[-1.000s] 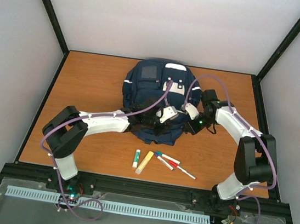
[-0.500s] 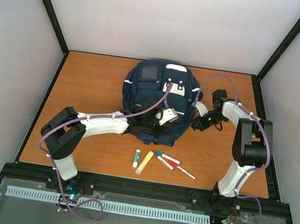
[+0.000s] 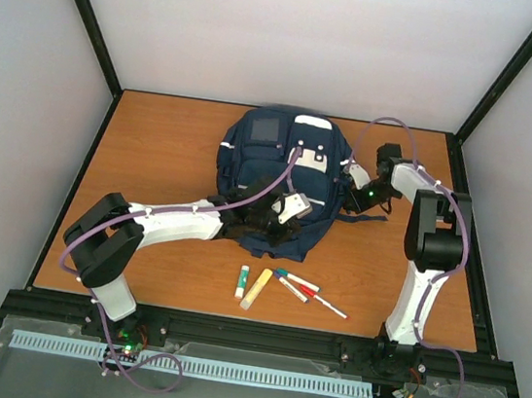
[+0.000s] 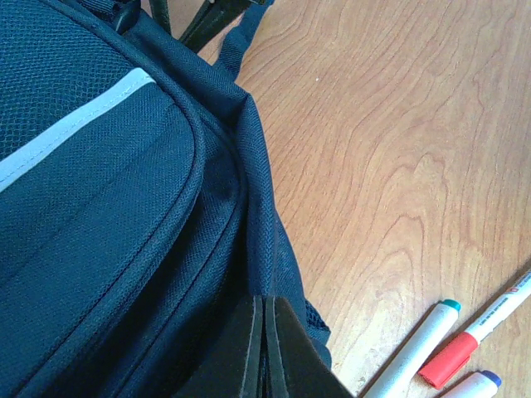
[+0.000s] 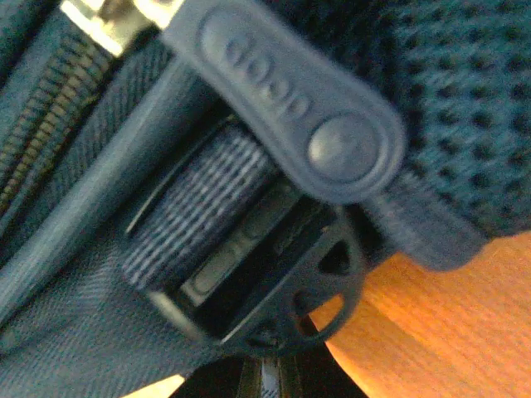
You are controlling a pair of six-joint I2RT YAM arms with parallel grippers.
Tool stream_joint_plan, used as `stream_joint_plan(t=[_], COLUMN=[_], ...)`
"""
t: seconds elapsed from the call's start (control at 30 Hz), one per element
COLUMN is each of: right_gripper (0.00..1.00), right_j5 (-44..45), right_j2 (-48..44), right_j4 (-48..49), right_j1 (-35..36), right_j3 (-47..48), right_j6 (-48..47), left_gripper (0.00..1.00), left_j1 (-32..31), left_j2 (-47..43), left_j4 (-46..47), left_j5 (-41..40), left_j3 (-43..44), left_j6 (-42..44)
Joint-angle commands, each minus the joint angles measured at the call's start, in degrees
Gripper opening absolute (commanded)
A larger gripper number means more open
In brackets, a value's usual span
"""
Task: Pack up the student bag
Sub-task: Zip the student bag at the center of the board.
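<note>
We see the bag flat on the tabletop, centred toward 12 o'clock. Our left hand is closed at the bag's 5 o'clock edge; we cannot tell if it pinches fabric. Our right hand is closed too, at the bag's 3 o'clock side by a buckle and zipper pull. Markers lie at 6 o'clock of the bag.

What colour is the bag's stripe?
Pale white-grey, on the navy student bag. The stripe shows best in the left wrist view.
</note>
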Motion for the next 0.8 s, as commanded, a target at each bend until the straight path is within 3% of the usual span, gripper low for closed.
stream_joint_plan(t=[0.0,0.3,0.57,0.7,0.77], right_gripper=[0.03,0.03,0.12,0.2,0.23], right_j5=[2.5,4.7,1.3,1.2,1.1], right_j2=[2.0,3.0,-0.3,-5.3,-8.4], right_j4=[1.9,6.2,6.3,5.3,4.6], right_j1=[-0.9,-1.0,-1.4,-1.5,-1.9], right_j3=[3.1,2.9,-1.1,-4.7,-6.5], right_j6=[1.7,4.2,3.8,3.0,2.7], left_gripper=[0.01,0.01,0.01,0.12,0.21], left_j1=[-1.1,-1.1,-1.1,-1.1,-1.1], left_j2=[-2.1,-1.5,-1.5,-1.8,-1.9], left_j4=[-0.6,-0.2,0.1,-0.1,-0.7], left_j5=[2.3,2.7,2.0,0.2,-1.5], left_j3=[0.1,0.0,0.0,1.2,2.3], left_j6=[-0.8,-1.4,-2.4,-3.3,-4.6])
